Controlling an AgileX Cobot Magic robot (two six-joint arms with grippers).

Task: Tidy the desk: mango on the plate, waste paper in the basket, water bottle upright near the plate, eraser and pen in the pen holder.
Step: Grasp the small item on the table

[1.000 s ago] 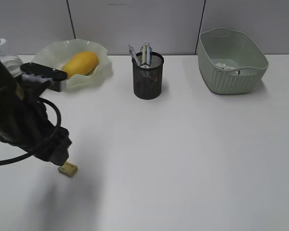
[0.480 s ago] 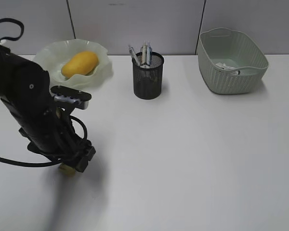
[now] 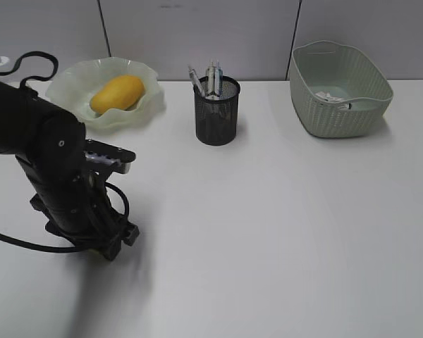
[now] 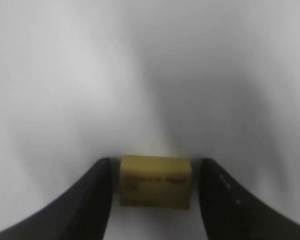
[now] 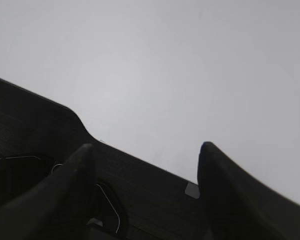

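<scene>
The left gripper is lowered onto the desk, its jaws set apart on either side of the eraser, with a slim gap on each side. The right gripper is seen with jaws spread and nothing between them. Behind the eraser, the mango is lying on the plate; to the plate's right stands the pen holder with pens, then the basket with the waste paper inside.

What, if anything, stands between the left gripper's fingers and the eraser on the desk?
Nothing visible. In the left wrist view the eraser lies on the bare desk between the left gripper fingers, with a narrow gap on each side.
</scene>
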